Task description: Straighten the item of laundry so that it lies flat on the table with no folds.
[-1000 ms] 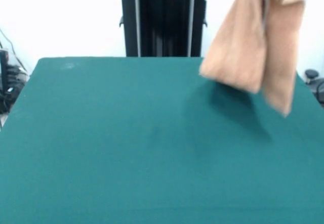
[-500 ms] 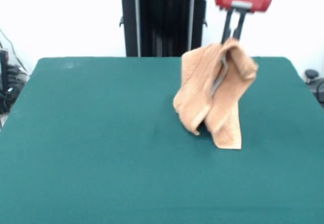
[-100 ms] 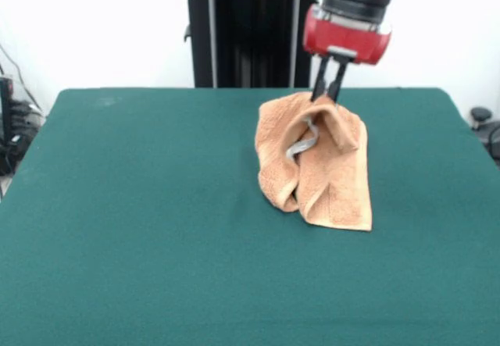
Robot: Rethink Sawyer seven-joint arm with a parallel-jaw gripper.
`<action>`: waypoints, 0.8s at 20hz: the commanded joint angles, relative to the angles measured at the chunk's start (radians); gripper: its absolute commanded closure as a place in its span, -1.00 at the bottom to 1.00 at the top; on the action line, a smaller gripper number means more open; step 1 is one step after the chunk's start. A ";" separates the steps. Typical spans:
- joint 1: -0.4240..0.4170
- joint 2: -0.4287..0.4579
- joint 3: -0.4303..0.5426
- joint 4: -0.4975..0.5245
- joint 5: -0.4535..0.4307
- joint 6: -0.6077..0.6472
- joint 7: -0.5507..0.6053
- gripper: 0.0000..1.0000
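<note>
The item of laundry [image 3: 324,170] is an orange-tan terry towel, bunched and folded, with its lower part resting on the green table [image 3: 141,229] right of centre. A pale grey tag or band curls in its upper fold. My gripper [image 3: 326,96] comes down from above with its red and black head, and its dark fingers are shut on the towel's top edge, holding that edge up while the rest slumps in folds below.
A black pedestal [image 3: 250,30] stands behind the table's far edge. Dark cables and equipment [image 3: 12,127] lie off the table at the left, and a dark object [image 3: 484,123] sits beyond the right edge.
My gripper has come down and moved left in the front view with the towel. The towel, hanging in the air a second ago, now has its lower part slumped on the table.
</note>
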 commanded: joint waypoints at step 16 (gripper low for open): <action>-0.130 0.109 0.012 -0.031 0.003 -0.182 0.175 1.00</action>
